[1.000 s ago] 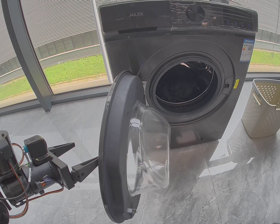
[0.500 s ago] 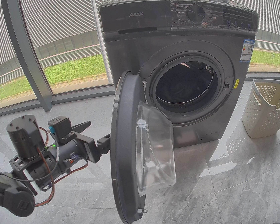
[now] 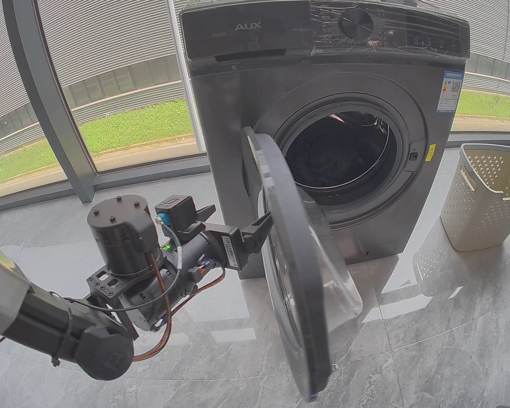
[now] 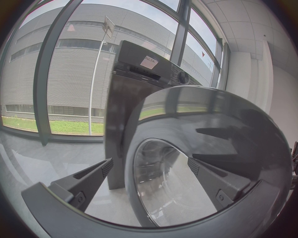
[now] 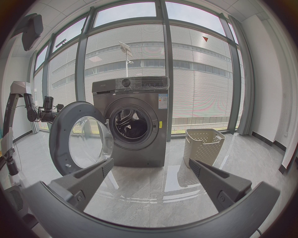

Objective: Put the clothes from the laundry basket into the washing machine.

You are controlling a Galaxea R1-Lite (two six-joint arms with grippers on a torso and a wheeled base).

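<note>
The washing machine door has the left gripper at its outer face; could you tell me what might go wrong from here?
1. The left gripper, fingers open, meets the door near its curved rim and could slip off.
2. Dark clothes lie close to the drum opening; an edge might get pinched if the door shuts.

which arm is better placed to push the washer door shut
Left. The left gripper sits open at the outer face of the half-open door, ready to push. The right gripper hangs low and far back from the washing machine.
</note>
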